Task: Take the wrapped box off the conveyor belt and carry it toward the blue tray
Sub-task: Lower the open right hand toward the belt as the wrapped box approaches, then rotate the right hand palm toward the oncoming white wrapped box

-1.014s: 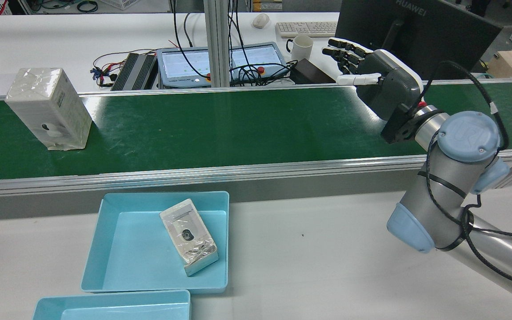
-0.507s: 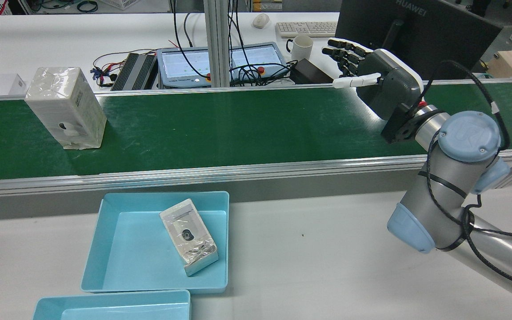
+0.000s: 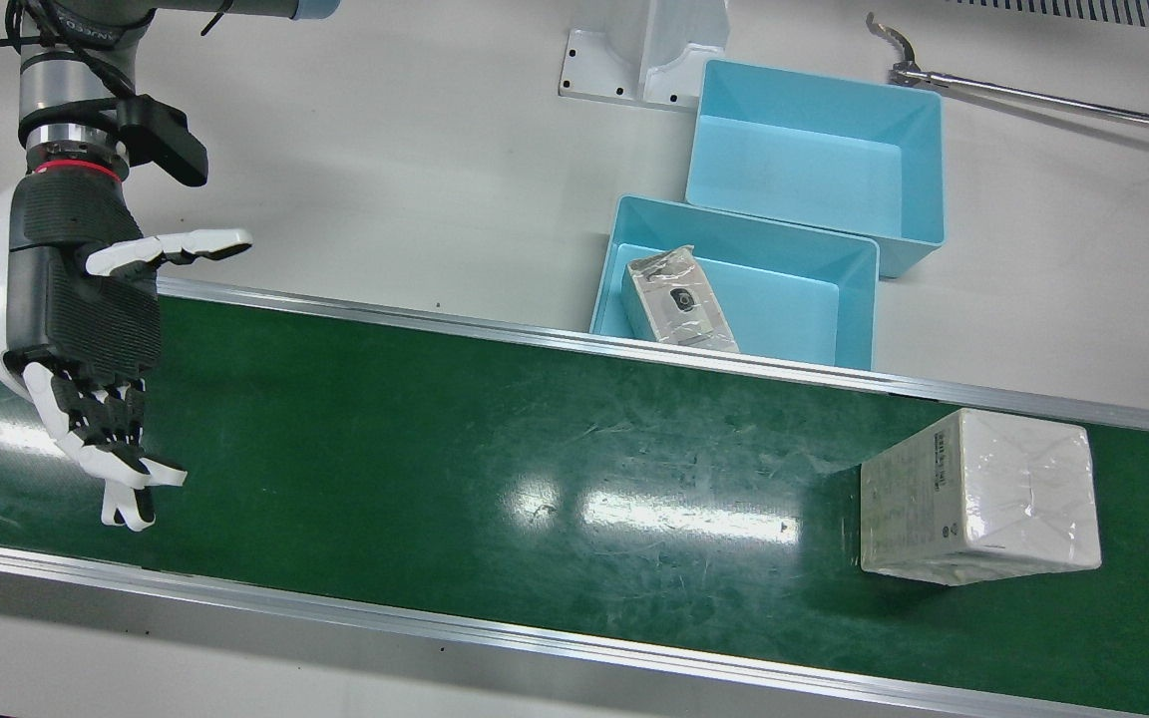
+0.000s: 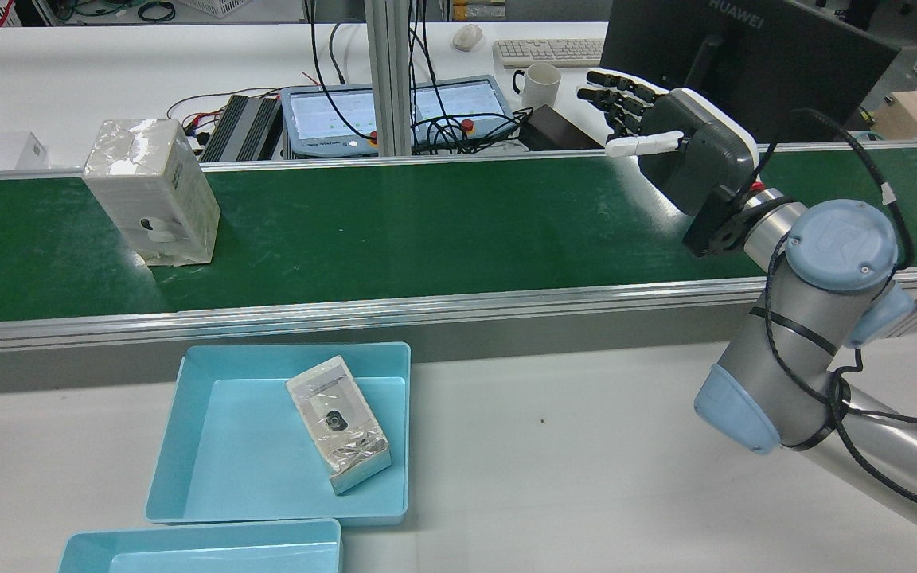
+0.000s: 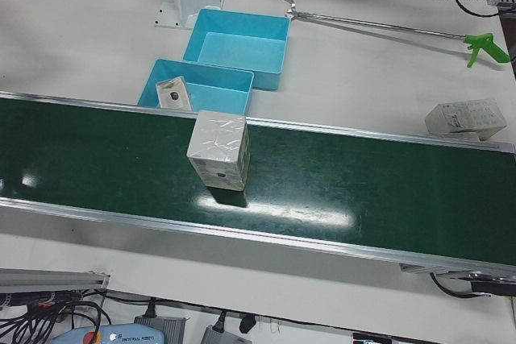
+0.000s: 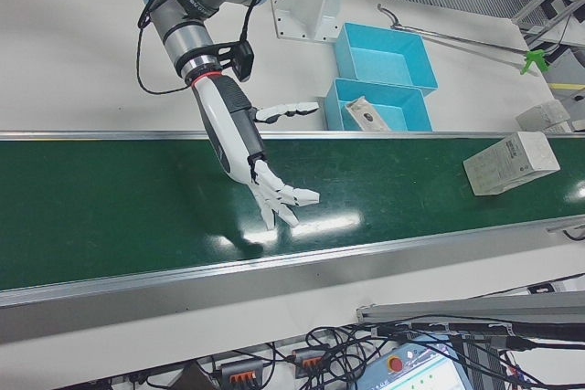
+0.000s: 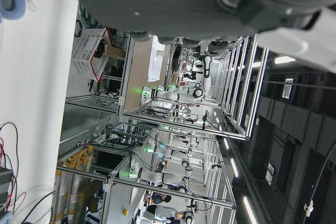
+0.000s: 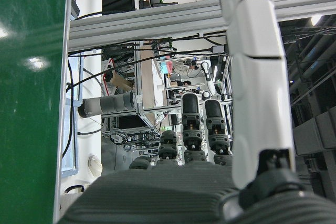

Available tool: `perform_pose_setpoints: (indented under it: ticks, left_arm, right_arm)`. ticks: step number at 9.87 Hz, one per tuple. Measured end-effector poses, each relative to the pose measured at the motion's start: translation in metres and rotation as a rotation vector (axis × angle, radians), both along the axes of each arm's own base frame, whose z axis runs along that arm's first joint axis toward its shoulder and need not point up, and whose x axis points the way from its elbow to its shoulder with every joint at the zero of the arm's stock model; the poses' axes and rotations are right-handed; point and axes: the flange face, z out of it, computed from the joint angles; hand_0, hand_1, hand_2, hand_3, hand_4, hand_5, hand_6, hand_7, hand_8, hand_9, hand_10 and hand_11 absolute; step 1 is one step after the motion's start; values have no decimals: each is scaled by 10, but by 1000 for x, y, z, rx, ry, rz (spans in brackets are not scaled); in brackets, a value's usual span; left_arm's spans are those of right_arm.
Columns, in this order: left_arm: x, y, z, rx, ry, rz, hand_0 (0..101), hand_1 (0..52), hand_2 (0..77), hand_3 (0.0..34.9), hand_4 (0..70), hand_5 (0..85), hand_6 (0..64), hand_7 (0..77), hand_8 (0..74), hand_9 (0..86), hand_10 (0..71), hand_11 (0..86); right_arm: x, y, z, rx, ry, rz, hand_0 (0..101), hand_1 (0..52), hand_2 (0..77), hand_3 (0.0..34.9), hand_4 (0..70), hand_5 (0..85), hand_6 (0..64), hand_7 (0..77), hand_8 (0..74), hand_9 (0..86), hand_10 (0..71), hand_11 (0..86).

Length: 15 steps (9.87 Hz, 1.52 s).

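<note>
Both our thumb and fingers [image 3: 111, 454] are spread wide and empty on the right hand [image 3: 76, 329], poised over the conveyor belt [image 3: 495, 449]. Well apart, the wrapped box [image 4: 152, 191] has ridden closer along the belt, so we judge the grasp is coming; the blue tray [image 4: 188, 446] lies beside the belt on the worktop [image 4: 586, 454].

Right hand [image 3: 71, 329]: dark grey ribbed palm, white shell, black-and-white fingers [image 3: 126, 469]. Silver arm [image 4: 793, 334], pale blue joint caps, red wrist ring, black cable.

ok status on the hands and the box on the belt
Right hand open, poised over the conveyor belt. Left hand not seen on the table views. Wrapped box upright on belt, far from the hand. Nothing between them.
</note>
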Motion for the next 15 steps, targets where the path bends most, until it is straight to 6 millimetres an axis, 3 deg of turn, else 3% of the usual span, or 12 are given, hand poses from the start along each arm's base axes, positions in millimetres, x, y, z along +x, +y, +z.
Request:
perform_pose_setpoints:
  ticks: [1,2,5,8,9,10,11,15]
  left_arm:
    - [0,0,0,0,0,0,0,0,5,0,0,11,5,5,5,5,5,5]
    - [0,0,0,0,0,0,0,0,5,0,0,11,5,5,5,5,5,5]
    - [0,0,0,0,0,0,0,0,5,0,0,5,5,5,5,5,5,5]
    - [0,0,0,0,0,0,0,0,11,0,0,11,5,5,5,5,5,5]
    - [0,0,0,0,0,0,0,0,11,0,0,11,5,5,5,5,0,5]
    - [0,0,0,0,0,0,0,0,5,0,0,11,5,5,5,5,0,5]
    - [0,0,0,0,0,0,0,0,11,0,0,11,5,5,5,5,0,5]
    - [0,0,0,0,0,0,0,0,11,0,0,11,5,5,5,5,5,5]
  right_arm:
    - [-2,-1,0,11,-4,0,504,158,98,0,147,213,109,245,87,98,5,11]
    - [-5,-5,0,27,-10,1,484,120,71,0,147,191,131,273,109,136,27,54]
    - [-12,-10,6,40,-13,-3,482,120,76,1,147,191,131,273,109,136,22,38]
    - [-31,-3,4,52,-3,-28,481,120,76,0,153,191,131,273,109,136,22,38]
    - [-34,-1,1,64,11,-25,481,120,76,0,109,191,98,218,93,98,5,22]
    - [-33,1,-2,74,27,-6,481,120,76,0,109,191,98,218,93,98,5,22]
    - [-30,3,-5,80,41,18,481,158,98,0,109,191,87,202,76,71,5,16]
    - [-29,4,-2,80,88,52,495,175,125,0,109,191,71,202,71,71,5,16]
